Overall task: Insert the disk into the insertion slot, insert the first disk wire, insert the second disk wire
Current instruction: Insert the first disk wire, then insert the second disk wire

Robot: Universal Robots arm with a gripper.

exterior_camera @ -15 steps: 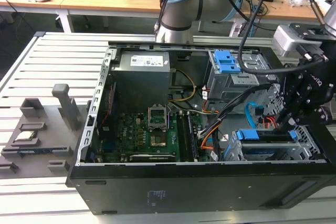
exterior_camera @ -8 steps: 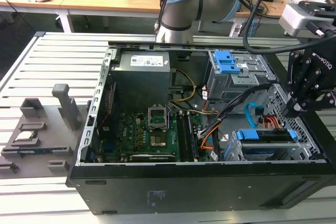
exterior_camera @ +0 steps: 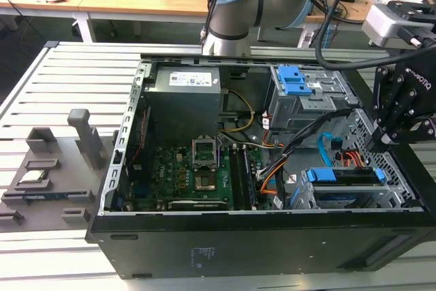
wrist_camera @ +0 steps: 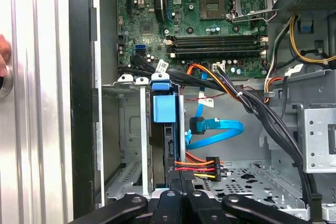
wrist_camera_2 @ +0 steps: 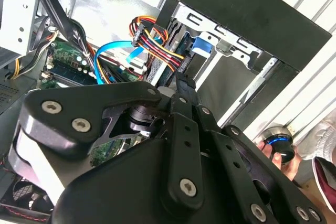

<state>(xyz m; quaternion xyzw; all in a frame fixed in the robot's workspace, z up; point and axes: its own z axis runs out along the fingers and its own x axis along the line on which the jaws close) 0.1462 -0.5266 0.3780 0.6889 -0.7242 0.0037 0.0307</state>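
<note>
1. In the exterior view, the open computer case (exterior_camera: 238,243) is lying on its side. The disk (exterior_camera: 344,176) is sitting in the insertion slot (exterior_camera: 381,195) at about 4 o'clock within the case. The gripper (exterior_camera: 377,144) is hanging just above the disk's rear end, at roughly 1 o'clock from it. The first disk wire (exterior_camera: 351,160) is showing between the gripper and the disk. The second disk wire (exterior_camera: 323,146) is looping at 11 o'clock from the disk. The grey bay (exterior_camera: 300,97) is standing at 12 o'clock from the slot.

2. In the second wrist view, the gripper (wrist_camera_2: 181,83) is looking closed. The first disk wire (wrist_camera_2: 157,40) is running right to its tip, so the pincer is apparently pressing against that wire's end. The second disk wire (wrist_camera_2: 113,48) is curving beside the bundle, and the disk (wrist_camera_2: 201,44) is showing its blue caddy just beyond.

3. In the first wrist view, the disk (wrist_camera: 164,109) is standing edge-on inside the insertion slot (wrist_camera: 126,129). The gripper (wrist_camera: 181,179) is touching the first disk wire (wrist_camera: 197,167) at the disk's rear. The second disk wire (wrist_camera: 220,128) is looping loose beside the disk.
</note>
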